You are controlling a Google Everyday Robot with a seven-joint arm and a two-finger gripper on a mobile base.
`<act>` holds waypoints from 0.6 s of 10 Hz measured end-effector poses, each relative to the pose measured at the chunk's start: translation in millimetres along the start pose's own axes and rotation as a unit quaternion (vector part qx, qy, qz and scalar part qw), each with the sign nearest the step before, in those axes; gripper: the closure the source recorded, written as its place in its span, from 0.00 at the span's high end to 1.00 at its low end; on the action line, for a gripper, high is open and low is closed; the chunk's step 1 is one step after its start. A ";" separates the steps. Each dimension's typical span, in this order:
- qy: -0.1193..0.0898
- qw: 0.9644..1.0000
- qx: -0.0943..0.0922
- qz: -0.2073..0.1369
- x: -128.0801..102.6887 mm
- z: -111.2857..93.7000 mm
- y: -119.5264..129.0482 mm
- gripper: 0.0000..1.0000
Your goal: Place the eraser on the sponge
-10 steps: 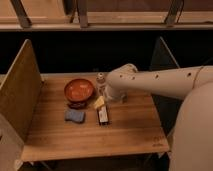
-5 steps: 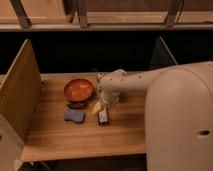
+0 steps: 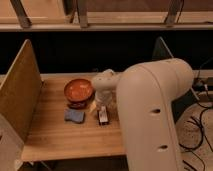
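The eraser [image 3: 103, 116], a narrow dark bar with a light stripe, lies on the wooden table just right of the sponge [image 3: 74, 116], a small flat blue-grey pad. My gripper [image 3: 103, 106] hangs directly over the eraser's far end, at the tip of the big white arm [image 3: 150, 110] that fills the right of the camera view. A pale finger shows below the wrist housing. Eraser and sponge lie apart, with a small gap of bare wood between them.
An orange-red bowl [image 3: 78, 90] stands behind the sponge, close to the wrist. A tall wooden side panel [image 3: 20, 92] walls the table's left edge, and a dark panel [image 3: 162, 50] stands at the back right. Cables lie on the floor at right.
The arm has swung closer to the camera and now covers more of the table's right side. The gripper has come down over the eraser. Eraser, sponge and bowl have not moved.
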 end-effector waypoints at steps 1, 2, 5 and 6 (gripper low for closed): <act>0.001 1.000 0.006 0.005 -7.4 3.9 0.8 0.80; 0.001 1.000 0.014 0.011 -14.3 7.5 -1.6 0.80; 0.000 1.000 0.023 0.020 -29.4 12.6 -6.2 0.66; 0.001 0.999 0.023 0.023 -30.1 14.4 -7.5 0.57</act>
